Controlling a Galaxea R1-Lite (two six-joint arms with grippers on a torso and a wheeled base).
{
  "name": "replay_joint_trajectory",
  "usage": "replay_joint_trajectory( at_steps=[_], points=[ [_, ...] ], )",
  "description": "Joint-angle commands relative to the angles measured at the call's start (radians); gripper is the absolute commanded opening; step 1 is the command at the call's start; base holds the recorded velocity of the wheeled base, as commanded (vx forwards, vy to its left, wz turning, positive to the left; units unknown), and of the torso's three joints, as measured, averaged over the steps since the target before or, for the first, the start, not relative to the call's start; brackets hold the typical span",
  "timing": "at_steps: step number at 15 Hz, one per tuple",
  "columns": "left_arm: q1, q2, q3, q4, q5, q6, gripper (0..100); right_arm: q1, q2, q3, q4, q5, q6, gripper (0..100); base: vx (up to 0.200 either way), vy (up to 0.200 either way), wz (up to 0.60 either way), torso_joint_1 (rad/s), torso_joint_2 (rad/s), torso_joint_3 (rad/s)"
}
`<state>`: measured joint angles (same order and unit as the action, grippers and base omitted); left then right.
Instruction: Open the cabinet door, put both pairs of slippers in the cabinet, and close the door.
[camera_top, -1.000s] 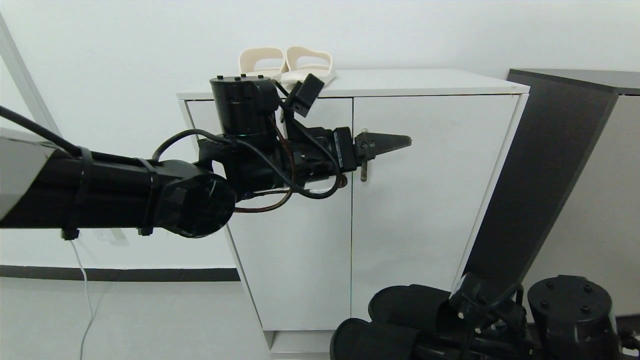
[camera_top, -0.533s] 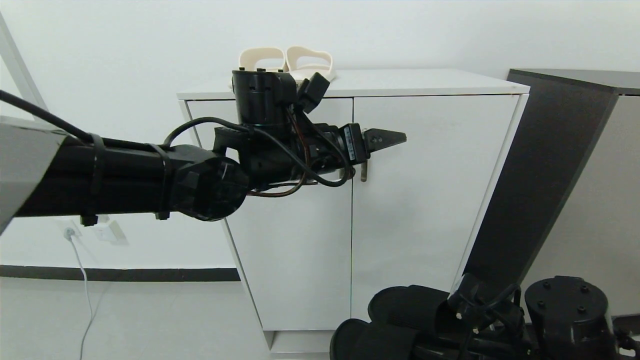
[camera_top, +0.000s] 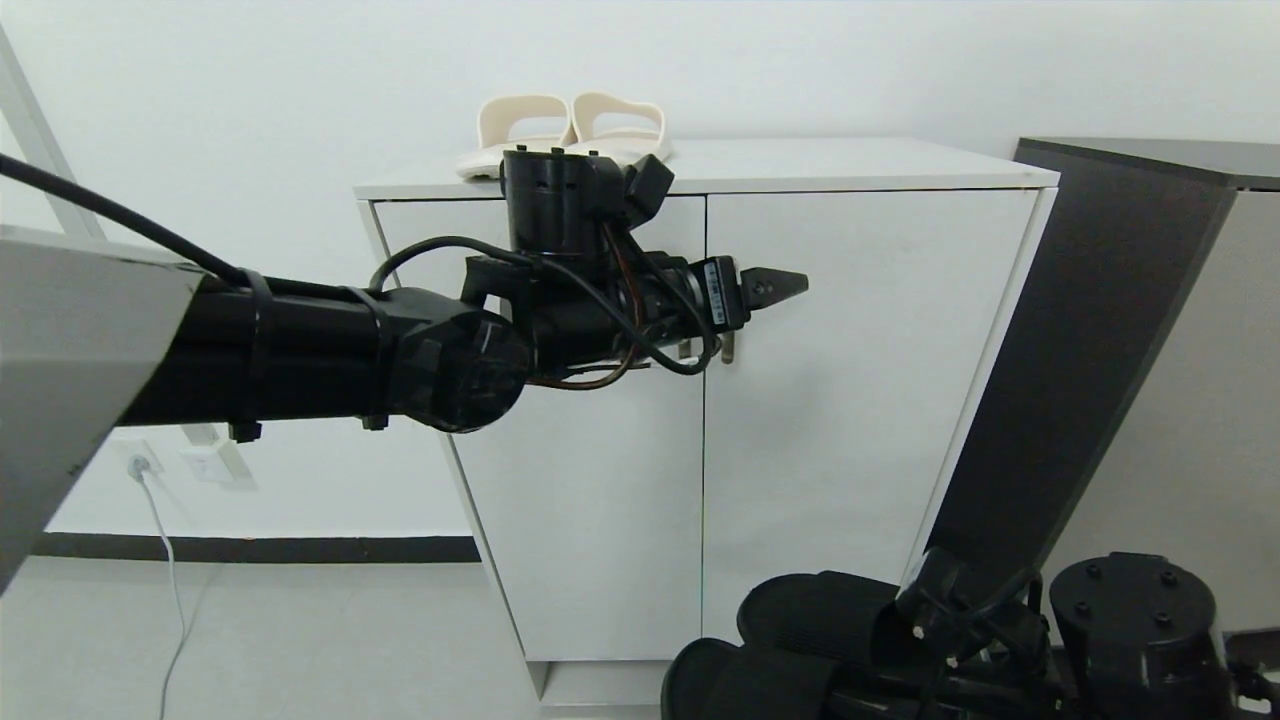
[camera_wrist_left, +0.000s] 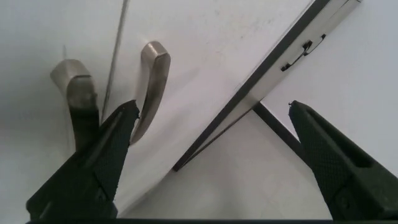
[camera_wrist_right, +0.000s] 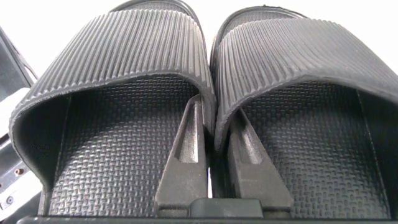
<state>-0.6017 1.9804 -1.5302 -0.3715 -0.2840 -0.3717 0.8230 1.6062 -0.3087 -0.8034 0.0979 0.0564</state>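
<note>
Now left gripper (camera_wrist_left: 212, 106) gapes beside upright door handles (camera_wrist_left: 152, 87); right gripper (camera_wrist_right: 214, 112) pinches black slippers (camera_wrist_right: 124, 56).

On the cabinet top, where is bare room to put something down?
The cabinet top is bare from the beige slippers to its right edge, beside the dark panel. Crowded: the door handles, where the open left gripper hangs.
</note>
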Motion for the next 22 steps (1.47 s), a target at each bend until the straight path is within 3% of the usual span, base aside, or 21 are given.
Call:
replay_joint_trajectory(
  at_steps=[1,4,5,15,18,22],
  points=[
    [-0.001,0.028,-0.028,0.000,-0.001,0.000,100,0.001,0.001,0.002,0.000,0.000,0.000,0,0.000,0.000,0.00,0.000,0.00,0.000],
    [0.000,0.061,-0.057,0.000,-0.004,0.000,100,-0.002,0.001,0.005,0.000,0.000,0.000,0,0.000,0.000,0.00,0.000,0.00,0.000],
    [0.000,0.064,-0.059,-0.001,-0.006,0.000,0,-0.002,0.003,0.005,0.000,0.000,0.000,0,0.000,0.000,0.00,0.000,0.00,0.000],
    [0.005,0.041,0.005,-0.014,-0.015,0.002,0,-0.005,0.012,0.017,-0.014,0.005,0.002,0,0.000,0.000,0.00,0.000,0.00,0.000],
    [0.002,-0.038,0.131,-0.053,-0.099,0.002,0,-0.005,0.009,0.028,-0.014,0.011,0.002,0,0.000,0.000,0.00,0.000,0.00,0.000],
    [-0.029,-0.126,0.278,-0.122,-0.112,0.000,0,-0.002,0.000,0.053,-0.019,0.054,-0.007,0,0.000,0.000,0.00,0.000,0.00,0.000]
  ],
)
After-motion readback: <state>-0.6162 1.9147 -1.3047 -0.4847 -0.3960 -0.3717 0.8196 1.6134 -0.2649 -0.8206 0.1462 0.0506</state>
